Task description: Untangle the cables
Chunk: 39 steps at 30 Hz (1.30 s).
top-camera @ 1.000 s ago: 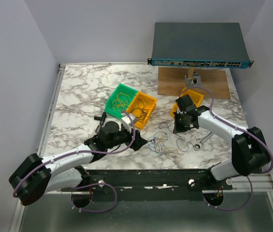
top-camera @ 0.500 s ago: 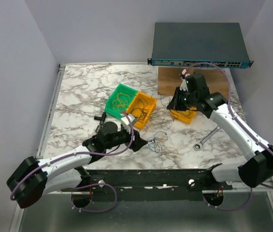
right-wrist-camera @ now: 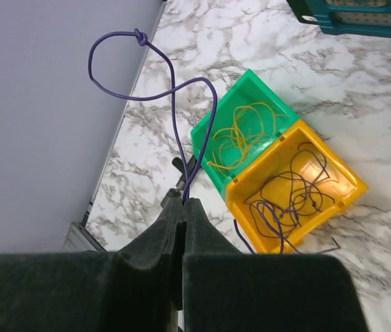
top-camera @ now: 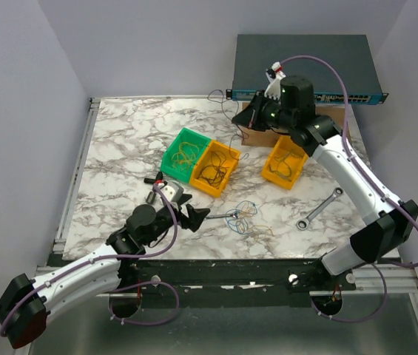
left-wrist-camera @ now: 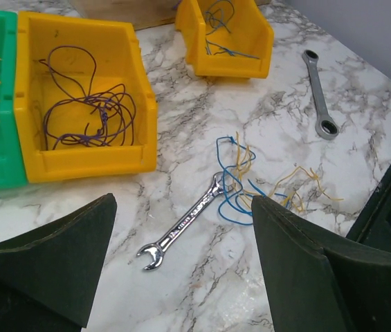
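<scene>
From above, the left gripper (top-camera: 197,217) sits low over the table with its jaws apart and nothing between them. The loose tangle of blue and yellow cables (top-camera: 244,217) lies just to its right, and a small wrench (top-camera: 222,217) lies between the two. The right gripper (top-camera: 244,118) is raised far back by the switch box (top-camera: 305,66), well apart from the tangle, so the left arm is much the nearer.

In the left wrist view, the tangle lies ahead and a little right of the open jaws. The wrench runs diagonally, near-left to far-right. Its far end touches or slips under the blue loops; I cannot tell which. A grab here would likely have to reach past the wrench.

In the right wrist view, the jaws are pressed together on a purple wire (right-wrist-camera: 181,124). It loops up above them and its lower ends hang free in front of the yellow bin (right-wrist-camera: 353,188) beside the green bin (right-wrist-camera: 271,93).
</scene>
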### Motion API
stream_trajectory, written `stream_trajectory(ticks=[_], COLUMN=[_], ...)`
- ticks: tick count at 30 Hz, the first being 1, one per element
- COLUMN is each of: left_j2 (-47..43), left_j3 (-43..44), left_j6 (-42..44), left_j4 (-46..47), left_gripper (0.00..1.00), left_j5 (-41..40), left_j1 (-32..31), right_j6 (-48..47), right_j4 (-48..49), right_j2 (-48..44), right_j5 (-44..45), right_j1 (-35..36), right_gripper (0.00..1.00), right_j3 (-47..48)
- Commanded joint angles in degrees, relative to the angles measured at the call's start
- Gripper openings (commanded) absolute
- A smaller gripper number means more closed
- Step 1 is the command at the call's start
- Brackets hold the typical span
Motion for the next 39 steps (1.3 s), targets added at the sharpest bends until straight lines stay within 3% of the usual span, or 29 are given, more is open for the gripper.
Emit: stream_trajectory(ticks=[1,8,14,20,24,27,33,39], left_j2=[-1.29,0.98,0.91,-0.32,0.19,1.15,1.17,-1.18], left_j3=[-0.29,1.53,1.5,0.85,1.09,1.62,2.25,1.13], left_j6=[2.1,3.86,4.33,4.35,4.27,4.09,3.42,2.27], left_j4=[2.02,2.32,1.81,1.63,1.45,1.03,-0.89,-1.72], left_gripper=[0.82,0.82,0.82,0.82,0.82,0.82,0.82,0.82], left_j5=[-4.6,-4.46,-5.34,-6.95,-7.19,-7.44,-9.27,-11.85], left_j1=[-0.15,-0.21,-0.15,-0.16,-0.16,-0.16,-0.2,-0.09], right_j6=[3.56,4.24,7.87,9.62,9.66,11.56,22.26,25.35], right_j4=[11.81,22.15,41.0,45.84,38.31,32.33,9.77,0.27], right_j2=[2.93,6.72,7.72,11.56,13.17,13.96,21.21,31.79], right_j5=[-4.1,-1.38,2.55,10.22,24.46,30.38,46.03,51.76], right_j1=[1.55,2.78,2.89,5.83,10.94,13.77,19.35,20.22], right_gripper=[0.01,0.01,0.01,0.01,0.01,0.01,0.01,0.01], right_j3=[-4.4,-9.01,-24.85,-32.67,-31.72,-30.14,-17.62,-6.81])
